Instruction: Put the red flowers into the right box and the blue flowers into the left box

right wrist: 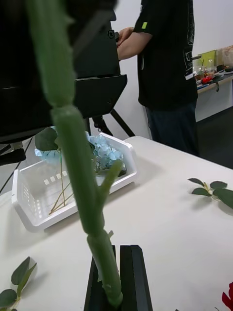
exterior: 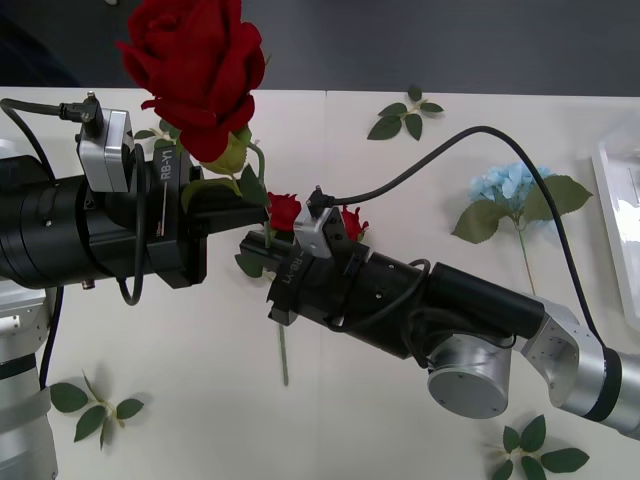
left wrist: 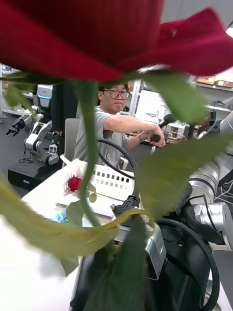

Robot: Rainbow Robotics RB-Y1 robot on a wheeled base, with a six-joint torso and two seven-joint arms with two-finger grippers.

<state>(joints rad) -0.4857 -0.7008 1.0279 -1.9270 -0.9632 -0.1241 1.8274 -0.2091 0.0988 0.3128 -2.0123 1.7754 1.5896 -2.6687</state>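
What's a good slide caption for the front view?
Left gripper and right gripper meet on a red rose raised above the table; a blue flower lies nearby.

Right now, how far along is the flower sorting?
Partly done. Blue flowers lie in the left box, and one red rose lies in the right box. The left gripper holds a second rose upright, with the right gripper at its stem. Left on the table: one blue flower and two more roses.
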